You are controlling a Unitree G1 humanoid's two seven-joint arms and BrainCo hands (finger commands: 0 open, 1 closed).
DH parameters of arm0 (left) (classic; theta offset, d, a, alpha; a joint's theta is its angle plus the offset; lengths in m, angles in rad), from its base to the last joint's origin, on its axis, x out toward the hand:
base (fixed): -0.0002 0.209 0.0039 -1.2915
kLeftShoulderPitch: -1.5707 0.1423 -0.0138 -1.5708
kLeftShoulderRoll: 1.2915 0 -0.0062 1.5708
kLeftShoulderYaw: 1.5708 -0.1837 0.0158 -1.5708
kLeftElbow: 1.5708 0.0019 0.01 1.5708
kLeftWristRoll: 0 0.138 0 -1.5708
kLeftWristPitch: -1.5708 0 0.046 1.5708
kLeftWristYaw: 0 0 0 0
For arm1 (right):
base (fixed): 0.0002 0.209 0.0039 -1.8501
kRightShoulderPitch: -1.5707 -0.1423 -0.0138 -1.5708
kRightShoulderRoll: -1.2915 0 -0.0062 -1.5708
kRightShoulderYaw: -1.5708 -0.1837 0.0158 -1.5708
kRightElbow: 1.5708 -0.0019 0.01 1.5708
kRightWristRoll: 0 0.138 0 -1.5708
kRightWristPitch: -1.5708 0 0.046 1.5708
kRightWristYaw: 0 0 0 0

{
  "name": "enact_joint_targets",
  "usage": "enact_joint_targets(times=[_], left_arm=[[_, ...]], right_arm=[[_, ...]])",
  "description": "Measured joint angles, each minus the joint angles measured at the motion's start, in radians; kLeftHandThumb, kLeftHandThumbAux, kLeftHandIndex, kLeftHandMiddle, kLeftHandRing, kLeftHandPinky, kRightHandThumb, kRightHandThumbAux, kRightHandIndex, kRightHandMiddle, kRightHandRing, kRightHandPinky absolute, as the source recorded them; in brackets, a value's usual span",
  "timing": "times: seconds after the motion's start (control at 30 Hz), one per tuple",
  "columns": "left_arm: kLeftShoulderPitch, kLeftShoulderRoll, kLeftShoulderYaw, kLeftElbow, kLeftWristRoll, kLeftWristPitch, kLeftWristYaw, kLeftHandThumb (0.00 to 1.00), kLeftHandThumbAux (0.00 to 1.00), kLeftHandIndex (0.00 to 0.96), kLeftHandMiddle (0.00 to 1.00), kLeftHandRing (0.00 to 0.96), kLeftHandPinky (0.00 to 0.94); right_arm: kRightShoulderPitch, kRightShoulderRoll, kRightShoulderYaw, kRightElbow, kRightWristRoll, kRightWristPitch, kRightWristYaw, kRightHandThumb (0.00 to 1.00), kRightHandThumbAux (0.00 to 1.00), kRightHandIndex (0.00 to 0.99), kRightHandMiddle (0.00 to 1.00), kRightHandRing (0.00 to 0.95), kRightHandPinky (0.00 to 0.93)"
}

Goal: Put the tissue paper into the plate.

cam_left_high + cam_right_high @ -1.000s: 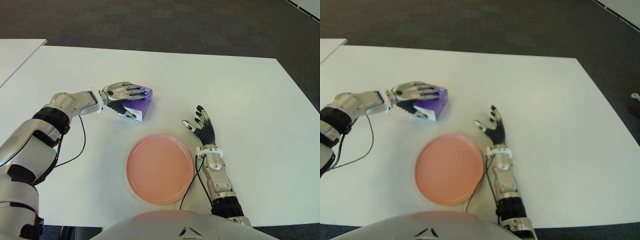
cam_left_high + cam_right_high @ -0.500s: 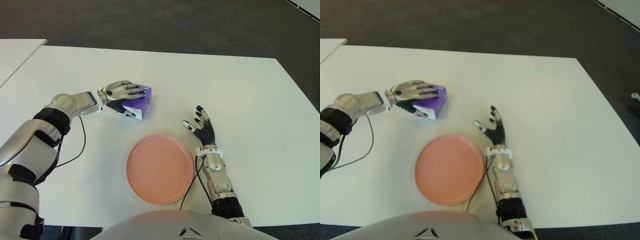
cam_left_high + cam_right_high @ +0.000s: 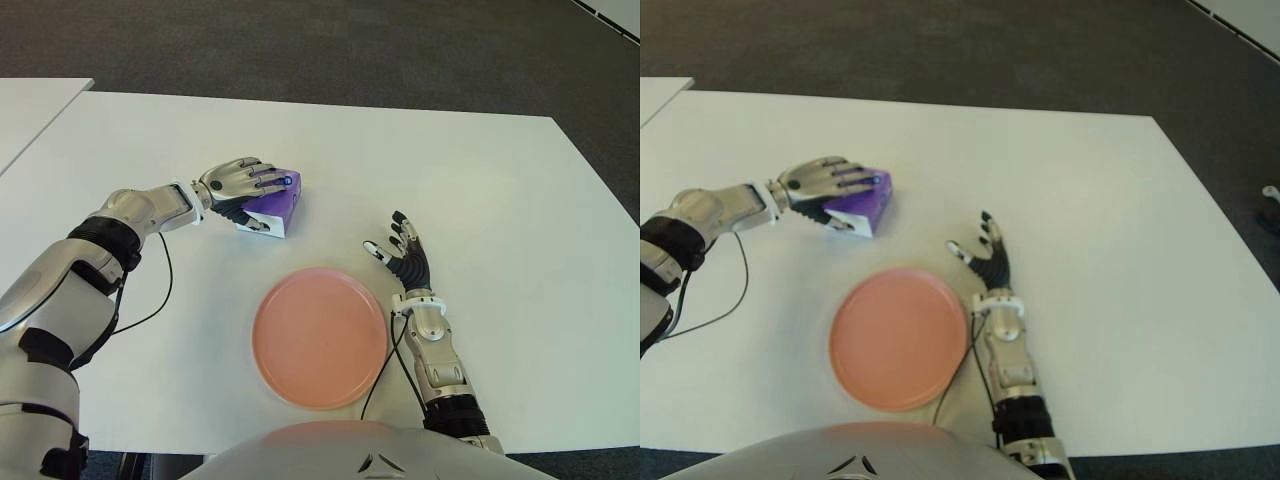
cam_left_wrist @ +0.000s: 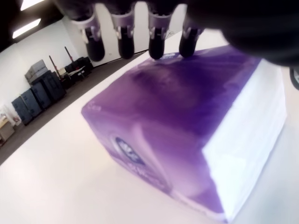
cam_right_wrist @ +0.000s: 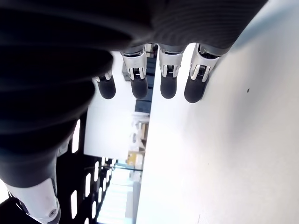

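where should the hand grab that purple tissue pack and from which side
Across its broad purple top and two long sides, from above. The purple soft-wrapped tissue pack lies flat on the white table, so only its top and sides are free. The left hand is draped over it that way, fingers over the far edge. The right hand shows beside the pink round plate, open.

Head stereo pair, two wrist close-ups

Purple tissue pack (image 3: 272,206) w/ white end face & small blue-white oval logo, upper left of centre; salmon-pink plate (image 3: 319,336) lower centre; white table (image 3: 480,180); silver-black hands; dark grey carpet (image 3: 330,45) along top.
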Motion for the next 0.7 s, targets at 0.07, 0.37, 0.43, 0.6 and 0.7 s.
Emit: enact_joint_targets(times=[0.07, 0.37, 0.43, 0.6, 0.7], left_arm=[[0.000, -0.014, -0.011, 0.021, 0.014, 0.020, 0.032, 0.349, 0.100, 0.000, 0.000, 0.000, 0.000], [0.025, -0.165, -0.103, 0.214, 0.061, 0.242, 0.261, 0.344, 0.165, 0.000, 0.000, 0.000, 0.000], [0.029, -0.197, -0.120, 0.255, 0.061, 0.282, 0.310, 0.343, 0.206, 0.000, 0.000, 0.000, 0.000], [0.027, -0.235, -0.151, 0.314, 0.060, 0.323, 0.389, 0.342, 0.264, 0.000, 0.000, 0.000, 0.000], [0.022, -0.244, -0.162, 0.336, 0.056, 0.332, 0.411, 0.339, 0.291, 0.000, 0.000, 0.000, 0.000]], right_arm=[[0.000, 0.001, 0.000, -0.002, 0.000, 0.005, 0.000, 0.207, 0.700, 0.000, 0.046, 0.069, 0.116], [0.001, 0.006, 0.000, -0.003, 0.001, 0.008, 0.000, 0.202, 0.707, 0.000, 0.050, 0.076, 0.119], [0.001, 0.006, 0.000, -0.003, 0.001, 0.008, 0.000, 0.198, 0.707, 0.000, 0.048, 0.073, 0.116], [0.002, 0.006, 0.001, -0.004, 0.001, 0.008, 0.001, 0.193, 0.705, 0.000, 0.046, 0.071, 0.111], [0.004, 0.005, 0.000, -0.006, 0.001, 0.008, 0.002, 0.191, 0.704, 0.000, 0.044, 0.069, 0.108]])
